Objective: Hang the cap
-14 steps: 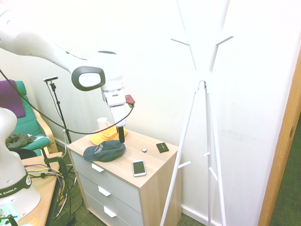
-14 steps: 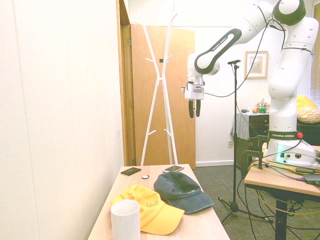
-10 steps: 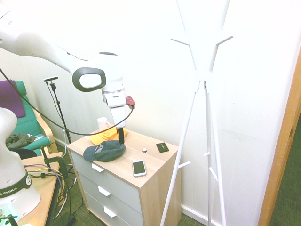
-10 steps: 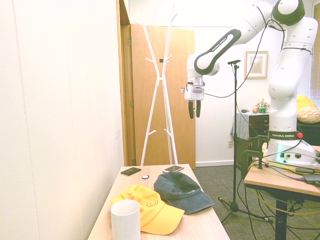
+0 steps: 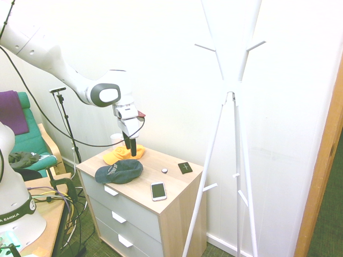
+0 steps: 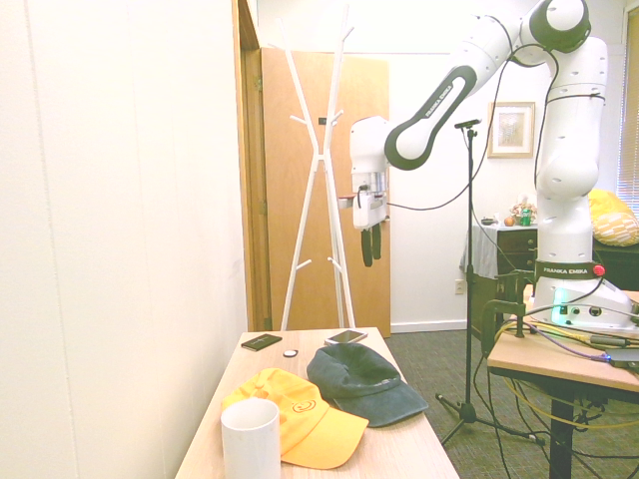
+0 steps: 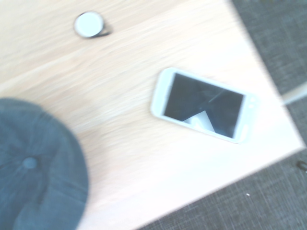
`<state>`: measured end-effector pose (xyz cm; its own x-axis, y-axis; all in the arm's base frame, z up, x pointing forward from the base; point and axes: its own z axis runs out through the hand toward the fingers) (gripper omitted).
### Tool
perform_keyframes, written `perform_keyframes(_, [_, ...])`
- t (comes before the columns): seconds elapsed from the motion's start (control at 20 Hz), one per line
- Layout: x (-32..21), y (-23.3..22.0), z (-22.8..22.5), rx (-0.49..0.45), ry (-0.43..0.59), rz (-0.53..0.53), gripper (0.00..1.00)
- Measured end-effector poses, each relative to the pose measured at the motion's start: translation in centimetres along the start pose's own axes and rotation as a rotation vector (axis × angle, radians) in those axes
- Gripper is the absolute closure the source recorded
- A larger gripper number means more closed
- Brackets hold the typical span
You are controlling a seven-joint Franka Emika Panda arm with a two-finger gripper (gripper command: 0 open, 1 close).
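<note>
The dark navy cap (image 5: 119, 171) lies flat on the wooden dresser top (image 5: 171, 184), brim toward the front-left corner; it also shows in the second exterior view (image 6: 364, 384) and as a blurred blue patch in the wrist view (image 7: 33, 177). My gripper (image 5: 130, 149) hangs in the air above the dresser, higher than the cap and holding nothing. In the second exterior view the gripper (image 6: 370, 249) points straight down, its two dark fingers fully open. The white coat stand (image 5: 230, 91) rises to the right of the dresser, with bare pegs near its top.
An orange-yellow cap (image 5: 123, 154) lies behind the navy one, with a white mug (image 6: 250, 439) beside it. A white phone (image 5: 158, 190), a small white round thing (image 5: 164, 171) and a black square (image 5: 185, 167) lie on the dresser's right half. A wall stands right behind.
The arm has swung and the wrist has turned: the gripper shifted toward the wall side of the dresser and hangs lower in the second exterior view. Both caps lie unmoved.
</note>
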<state>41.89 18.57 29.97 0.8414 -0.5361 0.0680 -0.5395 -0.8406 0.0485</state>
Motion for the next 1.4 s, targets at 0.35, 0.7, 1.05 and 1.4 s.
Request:
perform_keyframes(0.35, [-4.1,-6.1,7.3,-0.046,0.024,-0.153,0.00])
perform_keyframes(0.7, [-6.4,-10.4,13.0,-0.040,0.040,-0.289,0.00])
perform_keyframes(1.05, [-10.7,-13.1,15.7,-0.067,0.054,-0.381,0.00])
perform_keyframes(1.4, [-11.5,-13.6,16.0,-0.048,0.090,-0.413,1.00])
